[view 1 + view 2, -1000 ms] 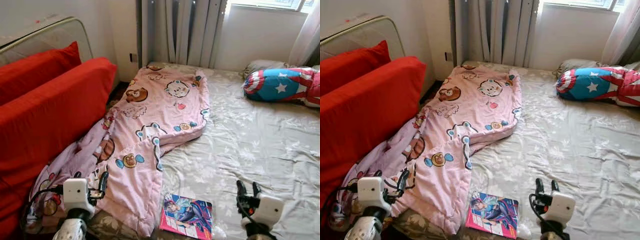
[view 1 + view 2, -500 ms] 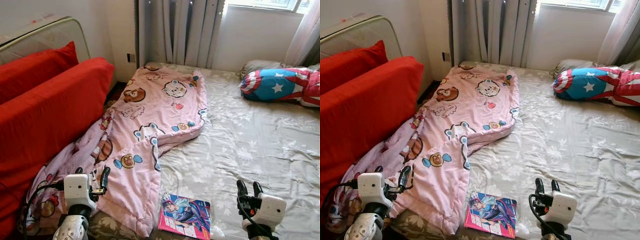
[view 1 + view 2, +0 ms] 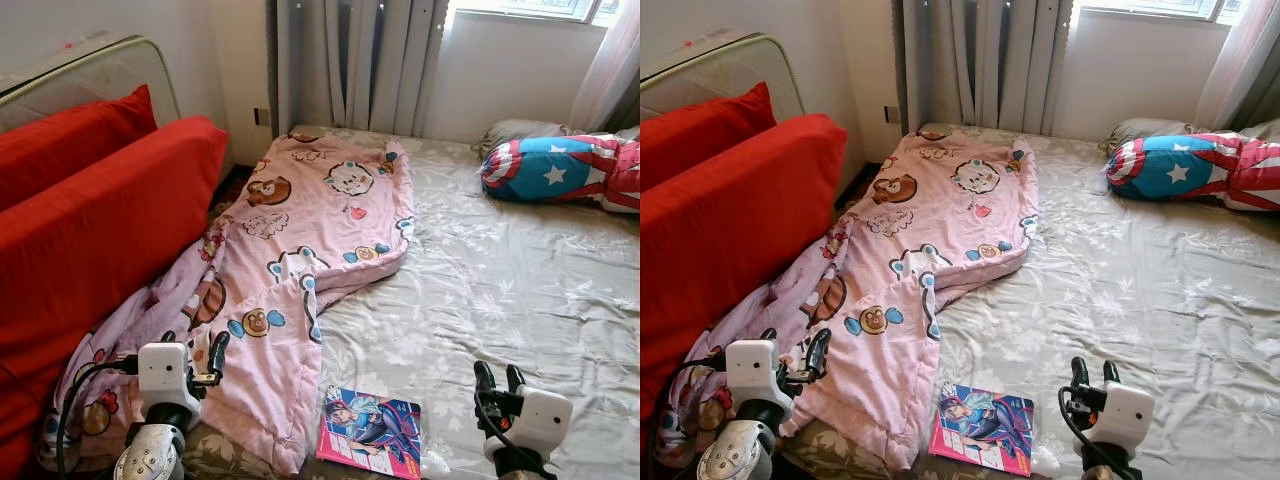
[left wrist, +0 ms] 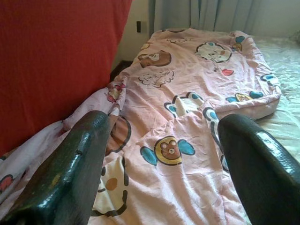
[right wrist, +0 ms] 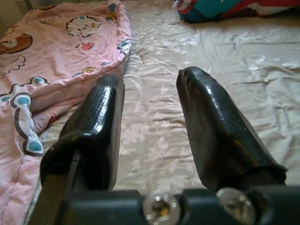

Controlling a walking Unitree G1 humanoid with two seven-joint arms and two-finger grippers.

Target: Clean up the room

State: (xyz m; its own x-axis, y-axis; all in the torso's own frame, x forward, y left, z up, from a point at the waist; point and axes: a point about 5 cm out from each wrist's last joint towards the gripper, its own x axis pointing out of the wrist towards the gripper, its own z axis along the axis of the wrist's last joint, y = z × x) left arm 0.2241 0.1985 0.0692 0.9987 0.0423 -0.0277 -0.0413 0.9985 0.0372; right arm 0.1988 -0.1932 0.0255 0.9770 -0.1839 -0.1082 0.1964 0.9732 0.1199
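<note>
- Left gripper (image 3: pixel 193 352) held up at the near left, fingers spread wide with nothing between them, hovering well above the near end of the pink blanket (image 3: pixel 300 250); through the wrist view, fingers (image 4: pixel 70 168) apart, with blanket print between them and no contact to be made out.
- Right gripper (image 3: pixel 499 381) held up at the near right, fingers parted by a moderate gap, empty, held over the bare grey sheet (image 3: pixel 500 290); from its wrist view, one finger (image 5: pixel 93 126) lined up toward the blanket's edge, the other over the sheet.
- Compared with a second ago: left gripper slightly higher and slightly further right in the head view, closer over the blanket's near corner; right gripper much as before; slight shift of the whole picture, so camera movement too.
- Between the two grippers, at the near edge of the bed: a magazine (image 3: pixel 372 432) with a colourful cartoon cover, lying flat, its left edge just beside the blanket's near corner.
- Pink blanket with cartoon animal faces, crumpled, stretched along the left side of the bed from near corner to far end, its left edge spilling down toward the red cushions (image 3: pixel 90 220).
- Red cushions stacked at the left, in front of a curved metal-framed headboard (image 3: pixel 90 70).
- Far right, on the sheet: a blue, red and white pillow with a star (image 3: pixel 560 170), well apart from the blanket.
- Beyond the bed: grey curtains (image 3: pixel 350 60) and a window.
</note>
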